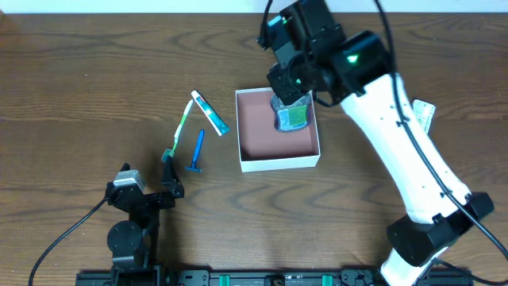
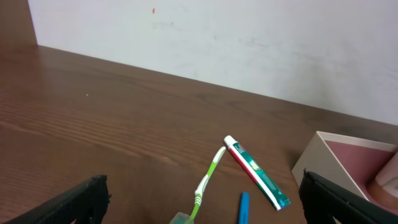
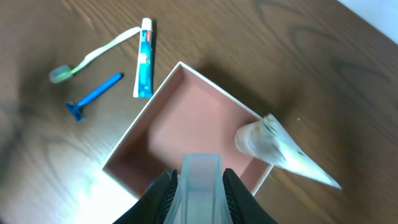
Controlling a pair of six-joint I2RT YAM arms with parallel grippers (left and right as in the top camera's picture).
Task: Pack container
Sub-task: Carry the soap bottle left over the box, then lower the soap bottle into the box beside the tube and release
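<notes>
- The right gripper [image 3: 199, 190] hangs over the container [image 1: 279, 163], jaws clenched on a clear bottle [image 1: 291, 117]. It holds the bottle above the far corner of the pink floor, apparently so it can go down clear of the walls.
- The container sits mid-worktop [image 1: 71, 95], open side up.
- A whitish tapered packet [image 3: 280, 152] lies across that corner's rim, crowding the spot.
- The left gripper [image 2: 202, 190] hovers over the worktop, jaws released and empty. It faces the toothbrush [image 1: 179, 131], toothpaste [image 1: 210, 114] and razor [image 1: 197, 151], which lie left of the container and are likely next to be packed.
</notes>
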